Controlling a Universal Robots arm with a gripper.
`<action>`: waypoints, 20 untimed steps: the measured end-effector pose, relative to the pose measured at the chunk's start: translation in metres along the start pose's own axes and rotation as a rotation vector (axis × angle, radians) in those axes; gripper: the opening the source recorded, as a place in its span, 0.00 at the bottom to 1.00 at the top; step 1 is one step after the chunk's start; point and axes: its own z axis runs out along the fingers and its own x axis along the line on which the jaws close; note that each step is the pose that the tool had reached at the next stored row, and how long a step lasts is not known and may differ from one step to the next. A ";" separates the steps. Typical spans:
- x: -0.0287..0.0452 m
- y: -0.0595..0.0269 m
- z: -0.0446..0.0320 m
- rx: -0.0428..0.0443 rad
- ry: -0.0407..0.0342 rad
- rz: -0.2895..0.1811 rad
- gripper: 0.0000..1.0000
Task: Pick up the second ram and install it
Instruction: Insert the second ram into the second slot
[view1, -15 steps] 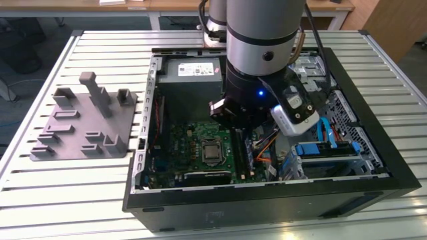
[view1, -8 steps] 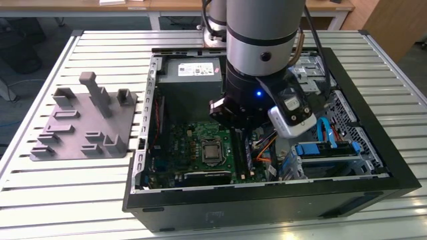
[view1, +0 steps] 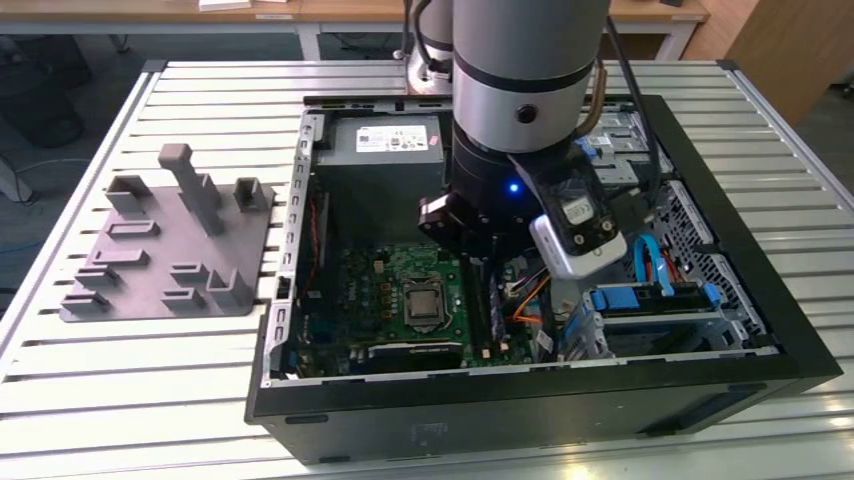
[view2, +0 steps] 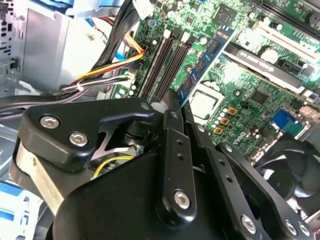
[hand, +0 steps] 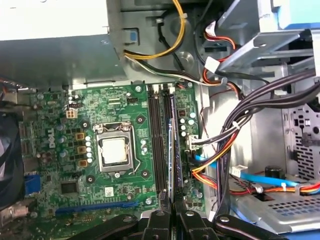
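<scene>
Slatted metal bench (view1: 120, 400), wooden desks (view1: 147, 12) behind. Open computer case (view1: 534, 410) is set mid-bench, grey fixture plate (view1: 147, 270) beside it. The second ram (view2: 207, 55) is clamped in the gripper (hand: 173, 219), edgewise over the memory slots (hand: 156, 140).

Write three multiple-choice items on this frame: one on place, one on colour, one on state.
1. The grey fixture stands: A on the table, at the exterior view's left of the computer case; B inside the case; C atop the arm.
2. The motherboard is: A red; B green; C white.
3. The gripper is: A open; B shut on a cable; C shut on the second ram.
A, it sits outside the case; B, green in both wrist views; C, it clamps the ram over the memory slots.
</scene>
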 end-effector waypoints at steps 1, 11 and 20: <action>0.0000 0.0000 0.0001 0.0006 -0.0001 0.008 0.14; 0.0001 0.0000 0.0007 0.0056 -0.0011 0.077 0.14; 0.0002 0.0000 0.0018 -0.0274 0.0106 0.061 0.14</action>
